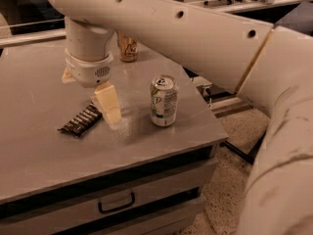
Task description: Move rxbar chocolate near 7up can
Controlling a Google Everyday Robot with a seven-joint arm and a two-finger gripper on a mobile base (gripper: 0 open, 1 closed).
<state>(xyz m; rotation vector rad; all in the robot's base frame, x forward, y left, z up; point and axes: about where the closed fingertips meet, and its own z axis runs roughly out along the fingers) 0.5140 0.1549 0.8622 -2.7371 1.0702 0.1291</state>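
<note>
camera view: one view, looking down on the grey surface (39, 151).
end effector (90, 97): low over the surface, left of centre; released, fingers spread, nothing held.
near finger (108, 102): pale, its tip just beside the bar's right end.
rxbar chocolate (80, 120): flat on the surface, left of the 7up can, apart from it.
7up can (163, 101): upright, near the right edge.
gold-brown can (128, 48): upright at the back, partly behind the arm.

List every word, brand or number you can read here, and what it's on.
No text reads clearly.
7up can: green logo, letters blurred.
rxbar chocolate: rows of pale lettering, too small to read.
gold-brown can: label unreadable.
gripper, open, just above the rxbar chocolate: no markings.
</note>
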